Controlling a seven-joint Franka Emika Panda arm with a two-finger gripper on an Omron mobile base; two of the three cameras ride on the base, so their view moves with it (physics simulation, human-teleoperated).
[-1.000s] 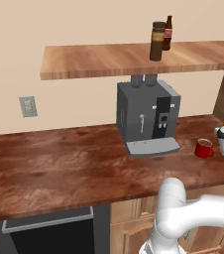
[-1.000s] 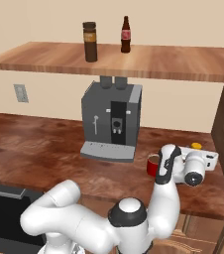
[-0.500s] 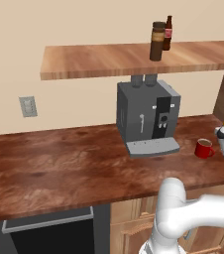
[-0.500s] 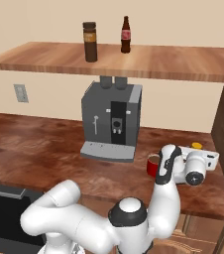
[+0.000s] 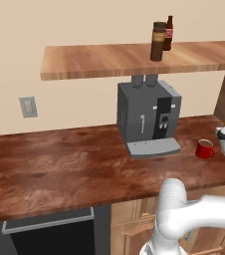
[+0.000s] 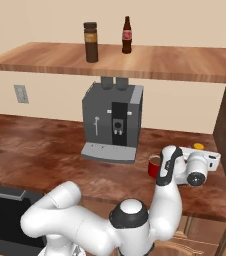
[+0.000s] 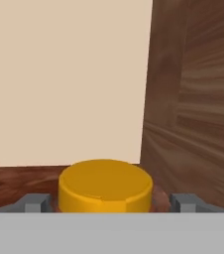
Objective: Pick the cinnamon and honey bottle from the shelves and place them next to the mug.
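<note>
One honey bottle [image 7: 105,186] sits at the far right end of the counter [image 5: 59,159]. From the hand view only its round yellow cap is seen, close up, with the two finger tips of the gripper [image 7: 110,203] standing either side of it. The gripper is spread wide: a narrow gap shows between each tip and the cap, so nothing is pinched. From the left base view the yellow cap peeks out above the white hand, and the bottle's body is hidden behind that hand.

The mug [image 5: 204,149], small and glossy red, stands on the counter just beside the hand and bottle, on the side nearer the coffee machine [image 5: 147,117]. That grey machine stands against the wall, mid-counter. A tall panel of brown wood [image 7: 198,99] rises just beyond the bottle, closing off the counter's right end.

Above, the shelves [image 5: 94,60] form one long reddish-brown plank across the wall. The cinnamon [image 5: 158,41], a dark brown jar with a tan band, stands upright on the plank, above the coffee machine. A slim brown glass bottle [image 5: 168,33] with a red label stands near it, further back. A pale wall outlet [image 5: 28,106] sits low on the beige wall, well to the left.
</note>
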